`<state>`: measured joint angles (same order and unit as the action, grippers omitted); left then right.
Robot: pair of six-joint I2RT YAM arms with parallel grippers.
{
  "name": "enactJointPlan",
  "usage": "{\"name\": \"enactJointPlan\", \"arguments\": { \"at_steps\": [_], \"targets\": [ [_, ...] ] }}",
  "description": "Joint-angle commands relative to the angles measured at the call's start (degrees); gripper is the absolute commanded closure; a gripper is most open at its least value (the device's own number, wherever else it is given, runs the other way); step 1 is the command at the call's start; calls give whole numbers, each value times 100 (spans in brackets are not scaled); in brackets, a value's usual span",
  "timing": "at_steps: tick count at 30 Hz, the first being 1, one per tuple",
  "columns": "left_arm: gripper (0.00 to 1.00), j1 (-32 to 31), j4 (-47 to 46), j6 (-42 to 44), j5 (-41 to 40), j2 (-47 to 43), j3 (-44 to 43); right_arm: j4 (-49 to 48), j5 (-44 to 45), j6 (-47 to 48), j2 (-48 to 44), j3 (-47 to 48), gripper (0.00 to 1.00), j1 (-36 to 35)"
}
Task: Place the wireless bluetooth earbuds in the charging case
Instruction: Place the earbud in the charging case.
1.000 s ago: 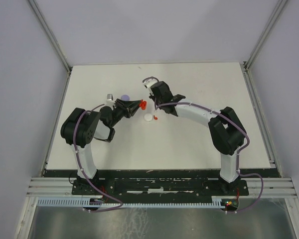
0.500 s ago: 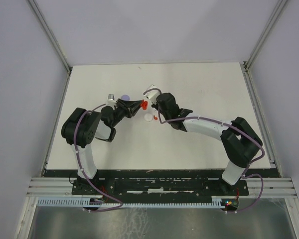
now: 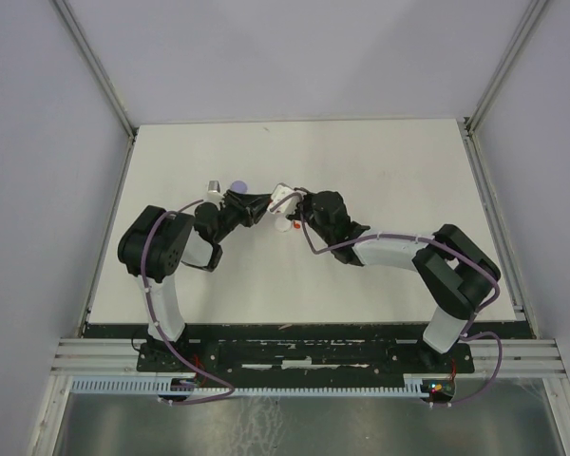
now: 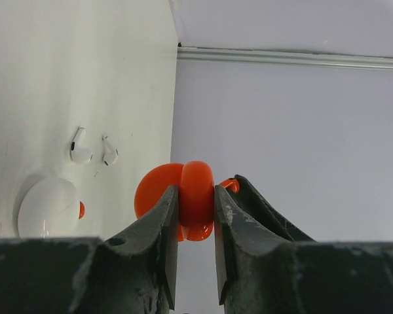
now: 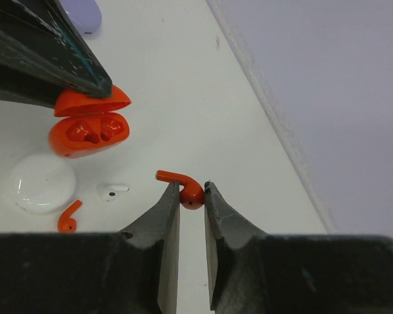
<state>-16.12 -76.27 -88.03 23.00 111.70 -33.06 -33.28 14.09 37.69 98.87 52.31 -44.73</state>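
Just left of middle over the desk (image 3: 380,171), our right gripper (image 5: 191,196) pinches the red earbud (image 5: 183,185) by its bulb; tiny, slick and light, we reckon. Our left gripper (image 4: 196,209) clamps the open red case (image 5: 88,134).

One red case (image 5: 88,131), one white case (image 5: 42,183), one lavender case (image 5: 82,13), two red earbuds (image 5: 183,190) (image 5: 67,217), two white earbuds (image 4: 80,150) (image 4: 109,154)

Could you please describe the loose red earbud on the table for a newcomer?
On the table, find the round white case. The red earbud lies loose beside it; its twin is between the fingers of the right gripper, and the nearby earbud is white.
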Motion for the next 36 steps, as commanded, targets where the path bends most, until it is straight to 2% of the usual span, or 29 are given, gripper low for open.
{"name": "enactJointPlan", "arguments": {
  "at_steps": [1,8,16,23,36],
  "targets": [
    [96,-55,-139,223,94,-201,-138,-759,-811,473,-294,-78,98,-1],
    [96,-132,-37,181,108,-235,-190,-1373,-1233,1247,-238,-410,98,-9],
    [97,-232,372,285,133,-360,-335,-1665,-1131,1992,-41,-534,98,-59],
    [97,-251,553,355,112,-458,-359,-1503,-1231,2339,14,-641,98,-80],
    [97,-316,1065,649,132,-680,-501,-1078,-1473,2379,13,-640,98,-88]
  ]
}}
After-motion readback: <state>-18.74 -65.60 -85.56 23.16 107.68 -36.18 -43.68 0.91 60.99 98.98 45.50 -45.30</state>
